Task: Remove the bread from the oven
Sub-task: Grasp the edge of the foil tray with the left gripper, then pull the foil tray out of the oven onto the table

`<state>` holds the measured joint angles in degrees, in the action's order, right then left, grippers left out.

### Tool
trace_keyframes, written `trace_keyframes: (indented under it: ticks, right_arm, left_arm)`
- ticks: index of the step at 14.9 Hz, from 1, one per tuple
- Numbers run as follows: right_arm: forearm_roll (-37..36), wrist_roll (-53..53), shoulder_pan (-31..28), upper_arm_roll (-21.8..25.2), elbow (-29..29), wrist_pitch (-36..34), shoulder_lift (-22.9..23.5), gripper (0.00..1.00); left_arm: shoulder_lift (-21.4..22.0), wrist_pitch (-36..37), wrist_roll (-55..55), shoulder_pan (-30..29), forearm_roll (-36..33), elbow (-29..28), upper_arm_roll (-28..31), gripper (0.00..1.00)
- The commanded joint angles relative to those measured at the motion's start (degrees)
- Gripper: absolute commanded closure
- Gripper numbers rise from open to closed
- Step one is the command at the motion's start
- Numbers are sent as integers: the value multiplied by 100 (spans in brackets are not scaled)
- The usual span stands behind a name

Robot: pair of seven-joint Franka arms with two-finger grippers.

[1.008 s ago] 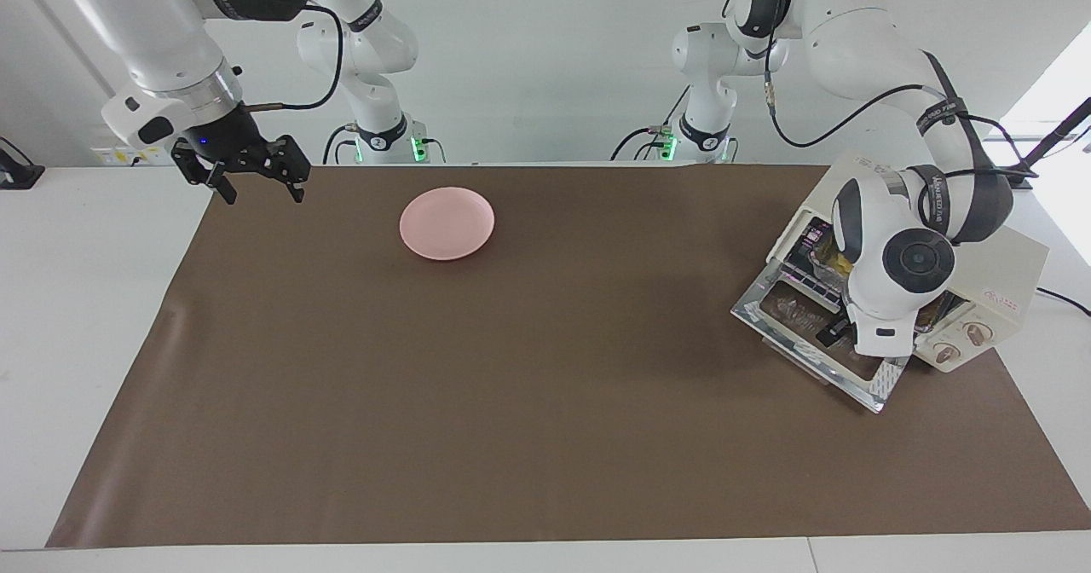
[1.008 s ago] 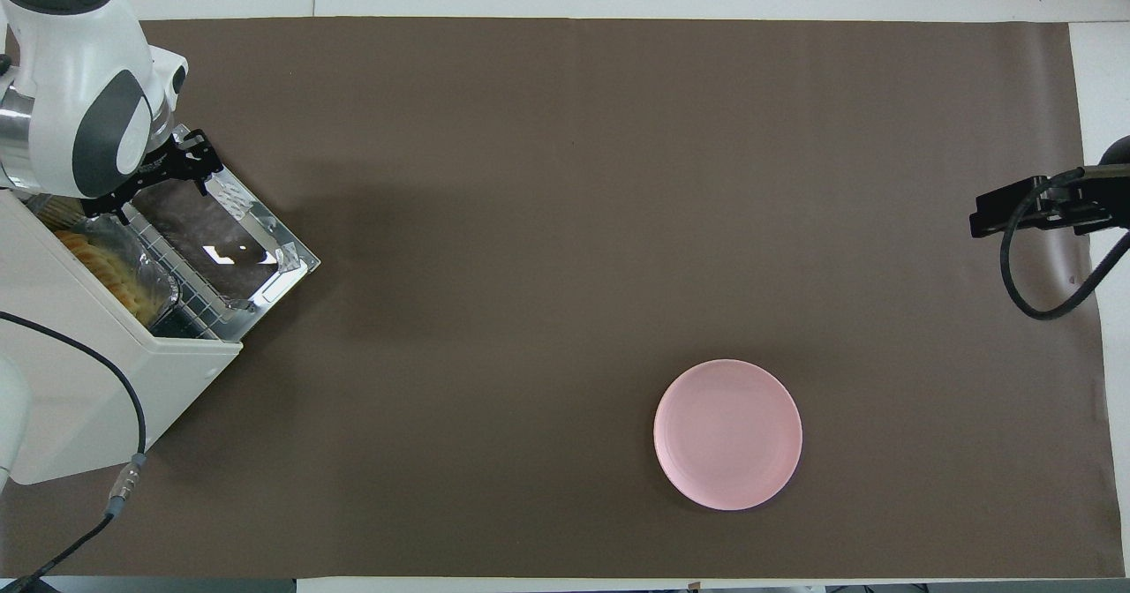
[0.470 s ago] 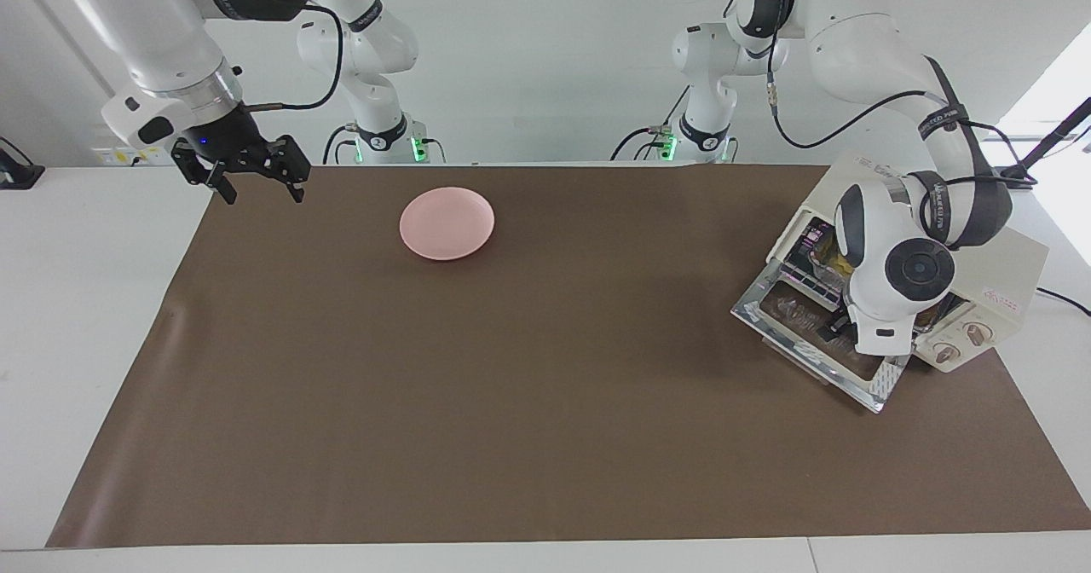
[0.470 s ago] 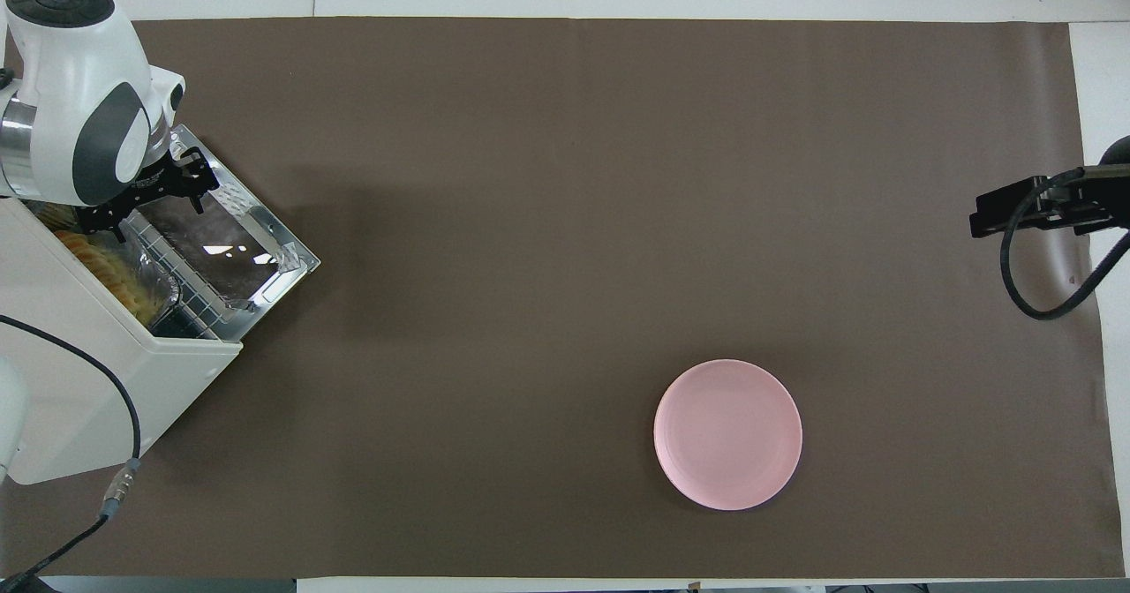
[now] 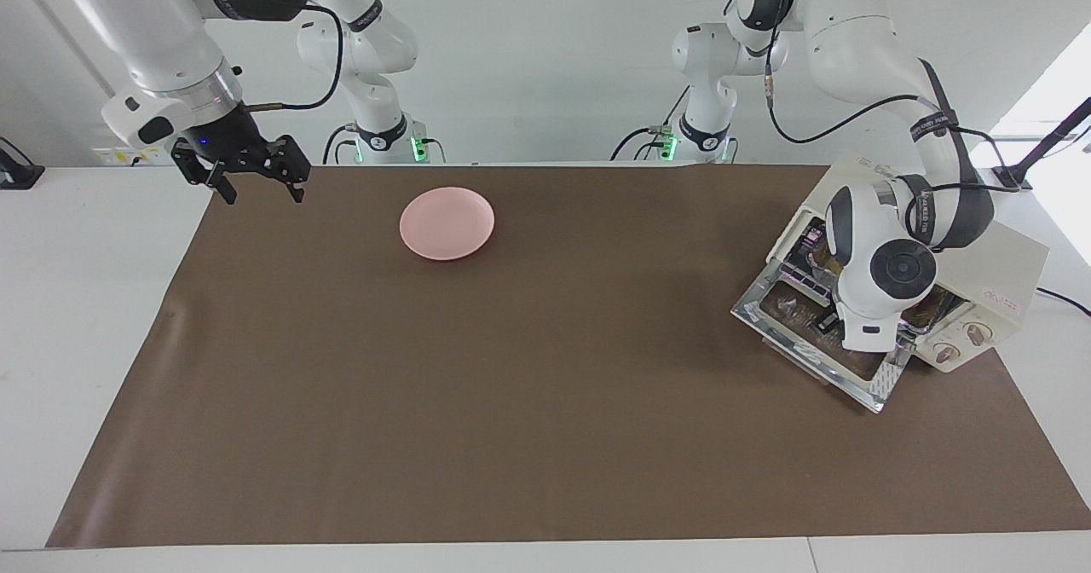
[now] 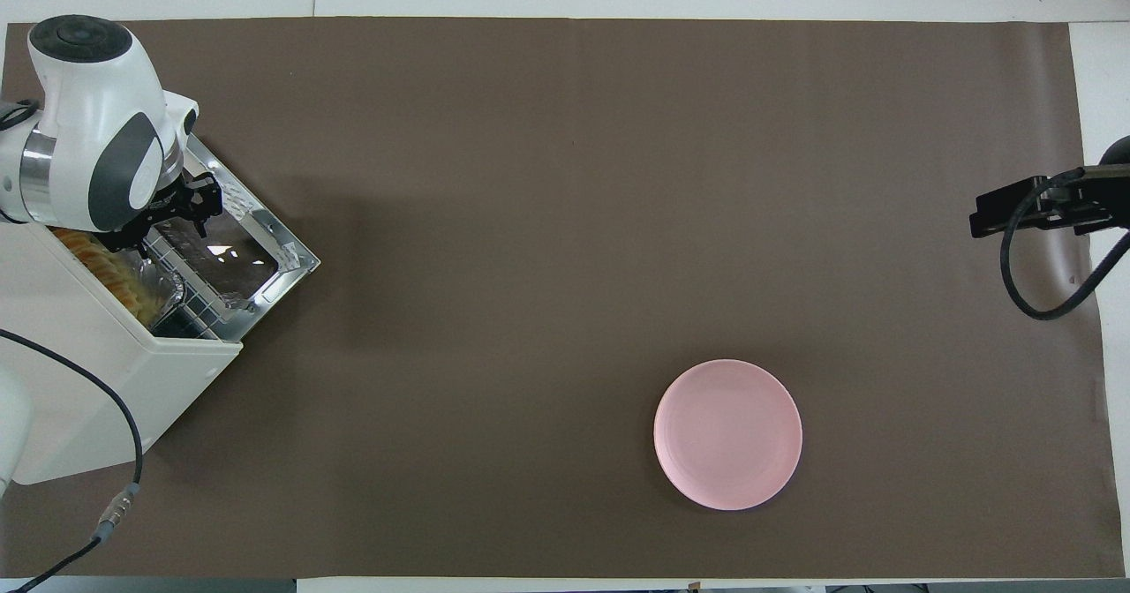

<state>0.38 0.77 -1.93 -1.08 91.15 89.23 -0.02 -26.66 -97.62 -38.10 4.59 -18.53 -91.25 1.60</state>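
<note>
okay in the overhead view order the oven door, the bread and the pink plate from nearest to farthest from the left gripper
1. Oven door: lowered flat, directly under the left gripper.
2. Bread: inside the oven, in the foil tray.
3. Pink plate: toward the right arm's end of the table.

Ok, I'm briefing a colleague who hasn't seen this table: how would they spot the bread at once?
Find the cream-white oven at the left arm's end of the table, its glass door dropped open. Inside, on the wire rack, sits a silvery foil tray. The bread lies in it: golden-yellow and ridged, unlike the shiny tray, partly hidden under the left gripper.
</note>
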Motion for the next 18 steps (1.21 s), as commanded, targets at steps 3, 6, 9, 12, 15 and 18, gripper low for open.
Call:
trace_keyframes:
  ticks: [3,6,9,12,15,18]
  right_arm:
    - [14,-50,-44,-24,17,-81,-42,0]
    - [14,-50,-44,-24,17,-81,-42,0]
    - [14,-50,-44,-24,17,-90,-42,0]
    - [14,-50,-44,-24,17,-90,-42,0]
    - [14,-50,-44,-24,17,-81,-42,0]
    - [14,-50,-44,-24,17,-90,-42,0]
  left_arm:
    - [153,-82,22,41,-72,185,-45,100]
    - [-172,-47,48,120,401,809,-98,100]
    - [-278,93,268,1268,44,1186,-20,100]
    - [-436,435,277,1954,121,1643,-98,100]
    - [-472,674,242,2851,814,1839,-63,100]
    - [-480,552,-90,3661,1165,1830,-54,100]
